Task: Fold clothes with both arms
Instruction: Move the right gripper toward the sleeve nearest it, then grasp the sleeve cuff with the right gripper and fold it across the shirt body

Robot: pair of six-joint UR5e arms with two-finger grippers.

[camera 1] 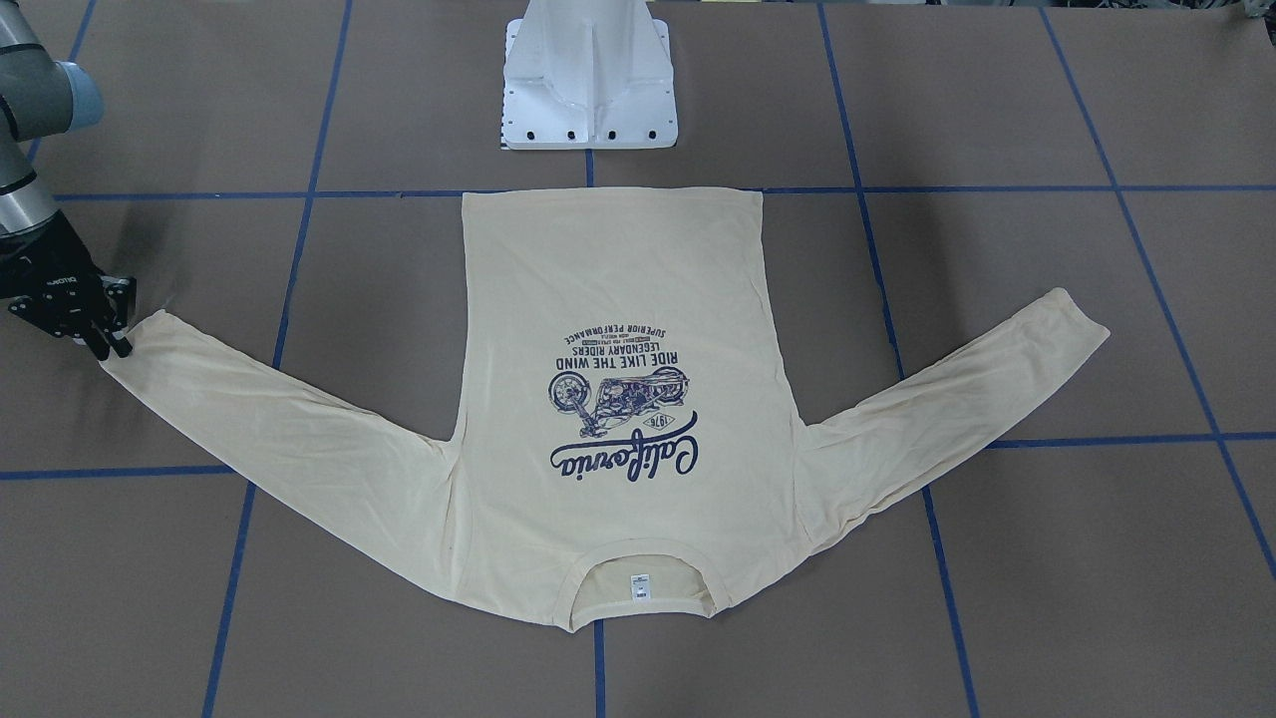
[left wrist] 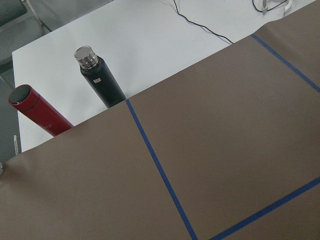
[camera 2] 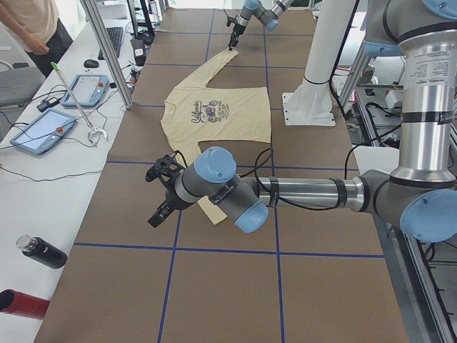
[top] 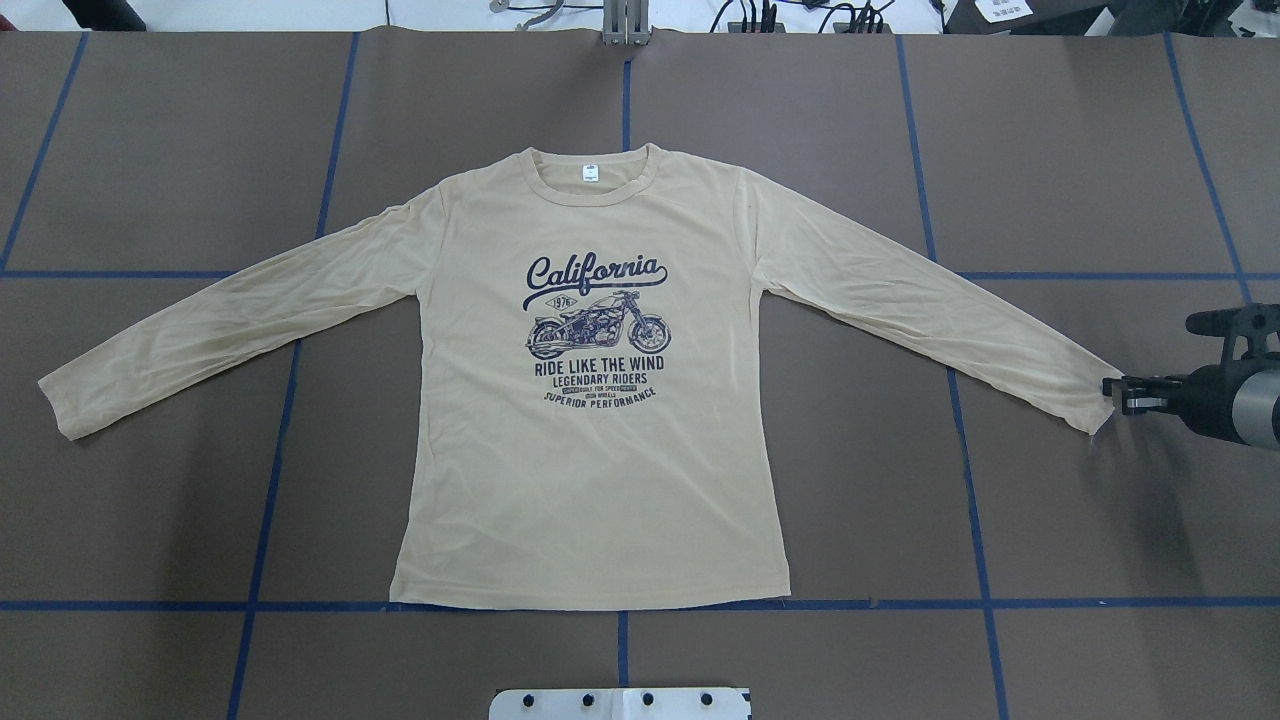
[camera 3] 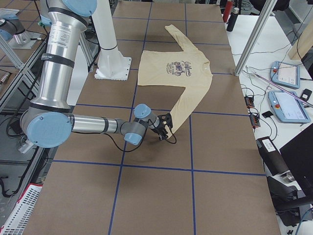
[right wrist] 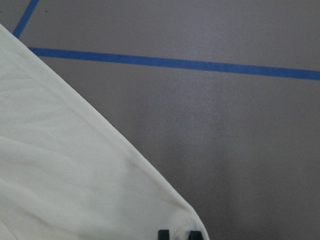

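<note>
At the cuff of the T-shirt's sleeve on the robot's right, the black two-finger right gripper (top: 1108, 394) is set low, its fingertips (right wrist: 164, 234) at the cuff's corner. Whether the fabric is clamped cannot be told. The pale cream-yellow long-sleeved T-shirt (top: 590, 480) with a navy "California" motorcycle print is spread flat, print up, on the brown tabletop (top: 1050, 150), which is marked with blue tape lines. Both sleeves are angled outward, and the hem is turned toward the white pedestal base (camera 1: 588, 90). Near the shirt's other cuff, the black left gripper (camera 2: 163, 193) is held clear of the fabric; it is open.
</note>
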